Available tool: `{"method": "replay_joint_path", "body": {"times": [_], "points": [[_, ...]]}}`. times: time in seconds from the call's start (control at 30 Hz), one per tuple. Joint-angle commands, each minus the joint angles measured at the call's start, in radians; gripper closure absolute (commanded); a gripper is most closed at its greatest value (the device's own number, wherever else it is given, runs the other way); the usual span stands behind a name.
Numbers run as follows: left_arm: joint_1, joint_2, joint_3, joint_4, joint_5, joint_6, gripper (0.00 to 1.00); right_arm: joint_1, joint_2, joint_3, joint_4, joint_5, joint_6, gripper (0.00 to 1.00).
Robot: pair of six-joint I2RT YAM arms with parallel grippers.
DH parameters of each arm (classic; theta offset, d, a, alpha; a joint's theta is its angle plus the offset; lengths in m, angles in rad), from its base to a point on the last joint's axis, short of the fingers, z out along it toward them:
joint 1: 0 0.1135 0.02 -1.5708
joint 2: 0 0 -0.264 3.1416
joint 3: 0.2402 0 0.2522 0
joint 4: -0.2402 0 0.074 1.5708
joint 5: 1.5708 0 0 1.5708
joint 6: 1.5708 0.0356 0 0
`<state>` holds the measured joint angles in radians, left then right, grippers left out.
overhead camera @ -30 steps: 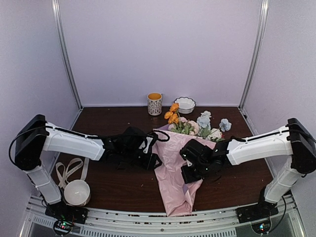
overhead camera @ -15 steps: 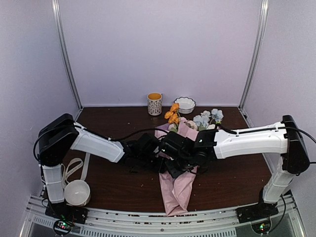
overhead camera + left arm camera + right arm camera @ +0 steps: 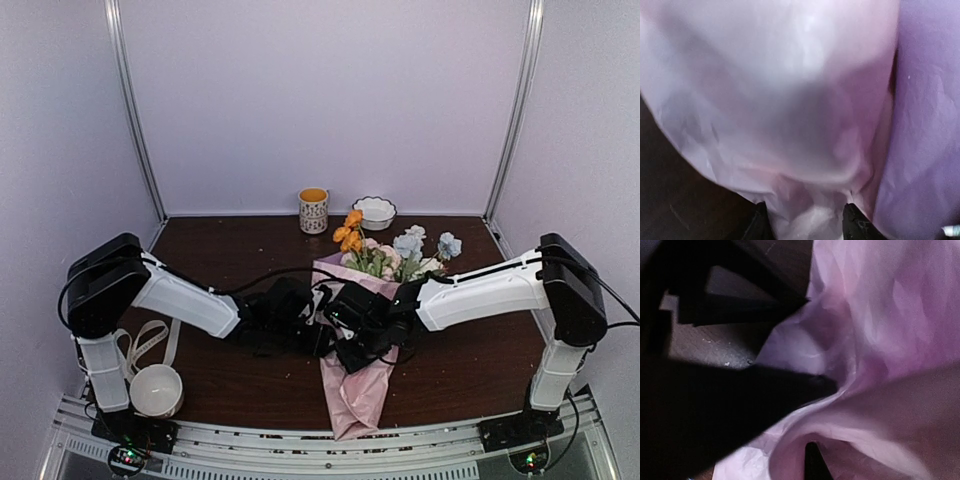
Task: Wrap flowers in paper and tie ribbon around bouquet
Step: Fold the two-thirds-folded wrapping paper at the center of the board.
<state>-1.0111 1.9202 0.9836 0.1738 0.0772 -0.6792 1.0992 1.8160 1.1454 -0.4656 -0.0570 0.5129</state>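
Pink paper already wraps the flowers in a loose cone at mid-table. Blooms poke out the far, wide end. Narrow end tapers toward the near edge.

Wrapping: mostly done, by my read. The cone looks slack and crumpled, not cinched. Both arms meet at its waist, seemingly gathering it.

Ribbon: lies looped on the table's left side, just beyond a white bowl, well apart from the bouquet. Neither arm is near it. Tying is not yet begun, so the fetch, the wrap around the waist and the knot are all left.

Left gripper: jaws about half apart. Wrist view shows bunched paper filling the gap, touching both fingertips. I judge it is still open around the cone's waist from the left side. Lilac face of the sheet shows at the right of that view.

Right gripper: closed down to almost nothing. Wrist view is dark and crowded. Creases in the paper run to a point at one dark tip, which suggests a thin fold is pinched there. Not certain.

Far edge, untouched: a patterned mug and a small scalloped bowl.
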Motion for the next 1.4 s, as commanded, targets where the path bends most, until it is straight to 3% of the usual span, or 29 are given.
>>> {"method": "replay_joint_path", "body": {"times": [0.0,0.17,0.27,0.47,0.67,0.93,1.03,1.23,1.37], "points": [[-0.014,-0.11,-0.094,0.045,0.021,0.029,0.46,-0.024,0.037,-0.023,0.123,-0.131,0.021,0.96],[-0.028,-0.249,-0.192,0.099,0.03,0.031,0.43,-0.038,0.071,-0.017,0.118,-0.141,0.04,0.93],[-0.09,-0.303,-0.197,0.08,0.041,0.068,0.4,-0.044,0.079,-0.018,0.119,-0.147,0.063,0.87],[-0.226,-0.271,-0.137,0.025,0.091,0.09,0.26,-0.053,0.073,-0.026,0.114,-0.148,0.092,0.75],[-0.252,-0.286,-0.178,-0.025,0.021,0.024,0.26,-0.072,0.032,-0.062,0.177,-0.223,0.155,0.57],[-0.267,-0.211,-0.133,-0.145,-0.048,0.005,0.28,-0.096,-0.008,-0.094,0.281,-0.293,0.241,0.52],[-0.267,-0.192,-0.115,-0.146,-0.024,0.012,0.42,-0.097,-0.023,-0.099,0.302,-0.311,0.252,0.48],[-0.267,-0.193,-0.131,-0.168,-0.026,-0.039,1.0,-0.115,-0.066,-0.086,0.283,-0.305,0.231,0.47],[-0.263,-0.192,-0.183,-0.131,-0.025,-0.138,1.0,-0.145,-0.118,-0.054,0.23,-0.28,0.178,0.46]]}}
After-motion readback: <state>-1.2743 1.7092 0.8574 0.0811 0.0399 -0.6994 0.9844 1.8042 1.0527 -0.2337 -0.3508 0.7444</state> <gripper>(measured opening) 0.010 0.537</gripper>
